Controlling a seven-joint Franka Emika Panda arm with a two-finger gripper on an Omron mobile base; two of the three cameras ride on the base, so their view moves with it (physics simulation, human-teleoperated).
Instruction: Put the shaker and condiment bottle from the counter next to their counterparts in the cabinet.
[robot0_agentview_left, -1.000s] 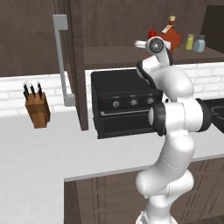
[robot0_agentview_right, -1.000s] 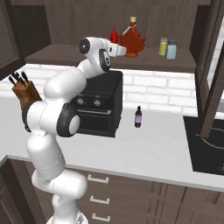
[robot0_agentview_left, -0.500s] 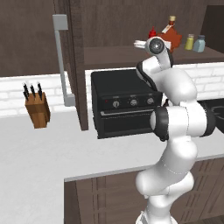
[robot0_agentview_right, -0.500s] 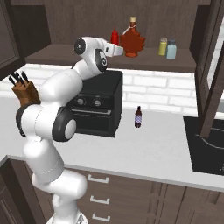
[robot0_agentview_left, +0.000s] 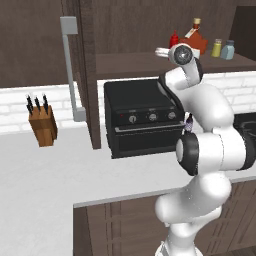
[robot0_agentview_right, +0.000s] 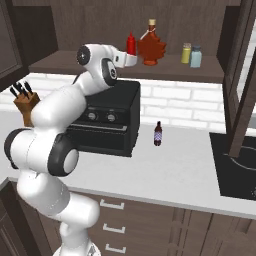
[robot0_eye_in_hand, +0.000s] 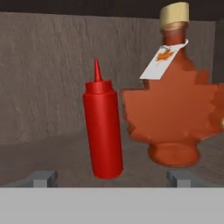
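Ketchup-style condiment bottle (robot0_eye_in_hand: 103, 131) placed on cabinet shelf (robot0_agentview_right: 75, 62), claw backing-off step

Best done by pulling straight back and level so the fingertips (robot0_eye_in_hand: 43, 177) don't clip the bottle; it stands upright centre frame in hand view, just beside the maple-leaf syrup bottle (robot0_eye_in_hand: 175, 109), apart. Gripper (robot0_eye_in_hand: 109, 179) spread wide, holding and touching nothing. Blue-grey shaker (robot0_agentview_right: 196, 56) sits upper right in right base view, next to yellow-green shaker (robot0_agentview_right: 186, 53)

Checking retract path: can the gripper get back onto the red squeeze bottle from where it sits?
Probably yes. The gripper is open, its fingertips spread wider than the condiment bottle, which stands straight ahead. The maple-leaf bottle stands close beside it, a tight spot for one finger.
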